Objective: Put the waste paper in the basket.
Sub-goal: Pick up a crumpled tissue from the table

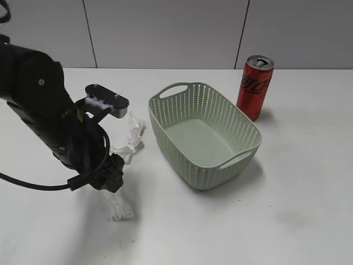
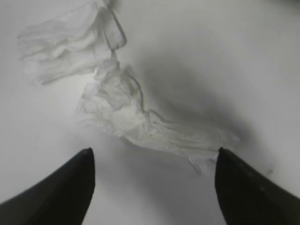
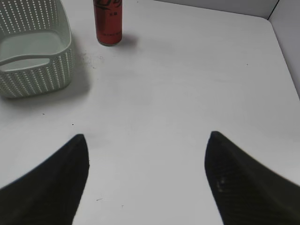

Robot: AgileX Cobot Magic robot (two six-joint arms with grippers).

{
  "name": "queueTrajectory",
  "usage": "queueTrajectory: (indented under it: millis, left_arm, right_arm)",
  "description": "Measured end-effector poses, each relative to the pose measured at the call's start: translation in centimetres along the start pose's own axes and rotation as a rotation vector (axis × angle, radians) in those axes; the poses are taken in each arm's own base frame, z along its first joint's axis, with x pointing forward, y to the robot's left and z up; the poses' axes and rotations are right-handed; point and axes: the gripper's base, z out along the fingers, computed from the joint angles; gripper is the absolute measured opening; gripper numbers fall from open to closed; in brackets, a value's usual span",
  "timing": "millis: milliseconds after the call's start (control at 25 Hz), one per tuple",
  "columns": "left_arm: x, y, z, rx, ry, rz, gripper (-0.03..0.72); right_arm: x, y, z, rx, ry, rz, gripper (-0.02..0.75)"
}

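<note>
Left tool (image 2: 152, 161): fingers spread wide, nothing held between them. It is seen poised over the paper (image 2: 126, 110), the two dark fingertips (image 2: 79, 173) flanking the near end of a twisted white strip. No contact between tips and paper can be made out in the left wrist view.

In the exterior view the left tool (image 1: 110, 174) is found at the lower end of the black arm (image 1: 38, 105), low over the tabletop (image 1: 265, 221). Its tips are hidden by the wrist there. A grey camera block (image 1: 107, 99) is carried above the wrist.

Paper (image 1: 128, 144): crumpled white tissue, lying on the tabletop left of the basket (image 1: 242, 132). One bunch is seen just beside the basket's left wall; another scrap lies nearer the camera, below the tool. All of it is outside the basket.

Basket: pale green, perforated walls, upright at mid-tabletop, floor bare.

Can (image 1: 255, 87): red, upright, just behind the basket's right end, near but apart.

Right tool (image 3: 147, 154): fingers wide apart, nothing between them, held above bare tabletop (image 3: 187, 84). From its wrist view the basket (image 3: 37, 65) is seen at upper left and the can (image 3: 108, 23) at top. The right arm is not seen in the exterior view.
</note>
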Motion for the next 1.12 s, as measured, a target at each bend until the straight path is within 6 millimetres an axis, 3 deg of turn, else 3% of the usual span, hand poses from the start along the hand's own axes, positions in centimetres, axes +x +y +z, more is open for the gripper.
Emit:
queueTrajectory:
  millis: [400,720,880,1120]
  left_arm:
    - [0.1,0.6,4.2,0.003,0.075,-0.018,0.591]
    - [-0.1,0.6,5.5,0.020,0.082,-0.057,0.573]
    - [-0.2,0.6,5.7,0.026,0.083,-0.066,0.468]
    - [-0.3,0.5,5.8,0.038,0.082,-0.087,0.164]
  right_arm:
    - [0.0,0.0,0.0,0.000,0.000,0.000,0.582]
    - [0.0,0.0,0.0,0.000,0.000,0.000,0.583]
    - [0.0,0.0,0.0,0.000,0.000,0.000,0.583]
    - [0.0,0.0,0.0,0.000,0.000,0.000,0.583]
